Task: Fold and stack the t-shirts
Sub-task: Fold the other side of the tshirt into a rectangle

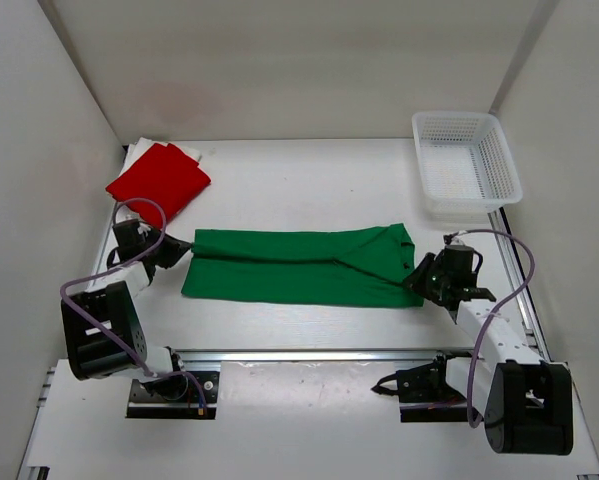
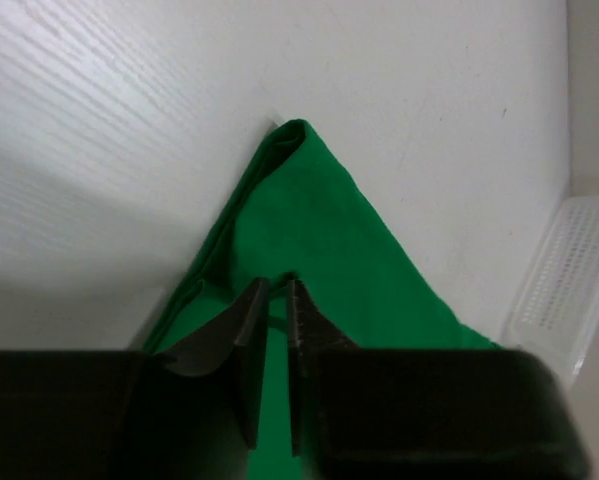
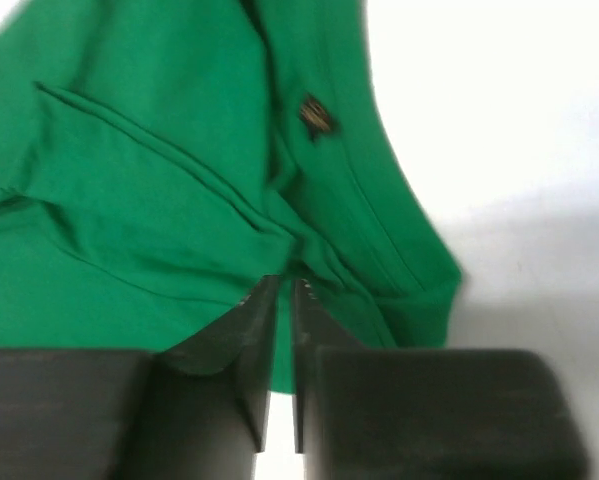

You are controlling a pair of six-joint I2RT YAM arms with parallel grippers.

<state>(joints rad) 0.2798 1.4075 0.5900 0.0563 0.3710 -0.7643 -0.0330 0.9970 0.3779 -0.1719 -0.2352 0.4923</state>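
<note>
The green t-shirt (image 1: pixel 299 265) lies flat on the table as a long folded band between the two arms. My left gripper (image 1: pixel 179 250) is at its left end, its jaws a narrow slit apart over the cloth (image 2: pixel 319 230), with green showing through the gap at the left gripper (image 2: pixel 277 285). My right gripper (image 1: pixel 419 275) is at the shirt's right end, and in the right wrist view the right gripper (image 3: pixel 279 282) also stands slightly open above wrinkled green cloth (image 3: pixel 159 180). A folded red t-shirt (image 1: pixel 159 180) rests on a white t-shirt (image 1: pixel 144 148) at the back left.
A white lattice basket (image 1: pixel 467 165) stands at the back right corner, and its edge shows in the left wrist view as the basket (image 2: pixel 564 290). White walls close in the table on three sides. The arms' bases and rail run along the near edge.
</note>
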